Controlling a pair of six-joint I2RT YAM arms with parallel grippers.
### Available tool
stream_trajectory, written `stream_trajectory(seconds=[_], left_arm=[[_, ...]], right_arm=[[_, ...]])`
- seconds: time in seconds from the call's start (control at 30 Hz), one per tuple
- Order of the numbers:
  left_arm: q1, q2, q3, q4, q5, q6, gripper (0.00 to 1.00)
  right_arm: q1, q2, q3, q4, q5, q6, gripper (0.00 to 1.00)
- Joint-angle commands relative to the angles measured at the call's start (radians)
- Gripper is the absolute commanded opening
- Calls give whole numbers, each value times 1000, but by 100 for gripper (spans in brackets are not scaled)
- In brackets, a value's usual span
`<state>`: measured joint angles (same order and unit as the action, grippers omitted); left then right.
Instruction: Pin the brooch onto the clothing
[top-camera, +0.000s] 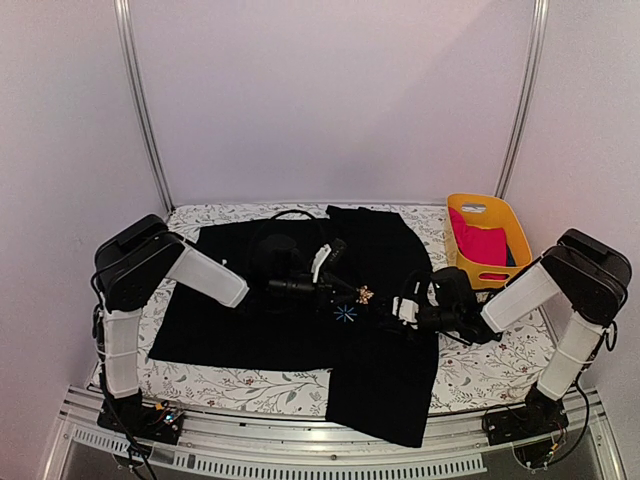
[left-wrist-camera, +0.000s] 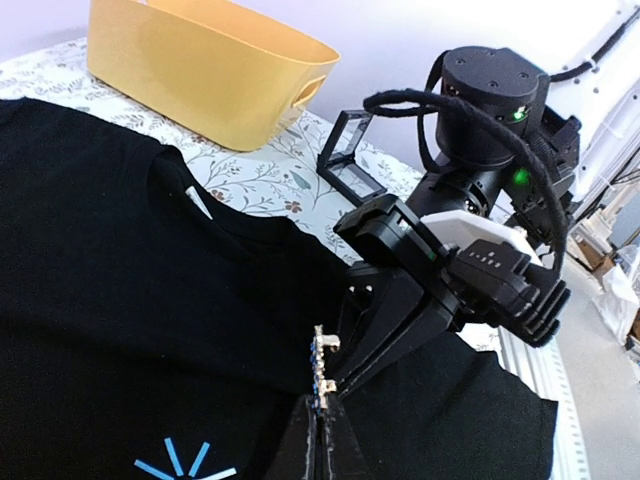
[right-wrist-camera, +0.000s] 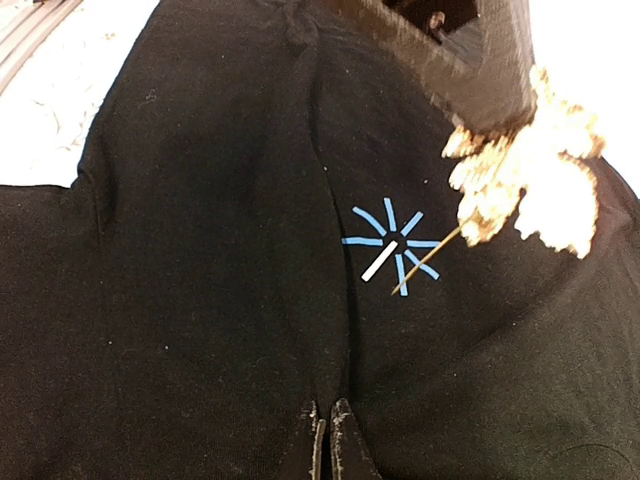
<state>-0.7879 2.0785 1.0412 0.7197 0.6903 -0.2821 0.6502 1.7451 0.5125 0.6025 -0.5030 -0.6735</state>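
Holding brooch (right-wrist-camera: 530, 170), upper right, tight in closed left tool (left-wrist-camera: 322, 410). Pinching shirt (right-wrist-camera: 200, 300) fold, bottom centre, in fully closed right tool (right-wrist-camera: 328, 435).

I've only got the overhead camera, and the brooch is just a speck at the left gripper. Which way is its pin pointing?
Observer: On the right wrist camera the brooch has its pin swung out, slanting down toward the blue star print; its tip shows over the print's edge.
Operator: What's the right gripper doing?
Observer: It is shut at the end of a raised fold in the black shirt, apparently pinching it.
Operator: Anything near the yellow basket I'm missing?
Observer: The left wrist camera shows a small black square frame just beside it.
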Motion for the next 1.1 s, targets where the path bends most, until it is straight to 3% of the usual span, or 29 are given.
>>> stream_trajectory(seconds=[0.0,1.07], left_arm=[[27,63,49,-57,85,-128,0],[44,130,73,-5,158,-242,0]], right_arm=[[9,-55,-30,41,0,-15,0],[14,-67,-30,69,20,-28,0]])
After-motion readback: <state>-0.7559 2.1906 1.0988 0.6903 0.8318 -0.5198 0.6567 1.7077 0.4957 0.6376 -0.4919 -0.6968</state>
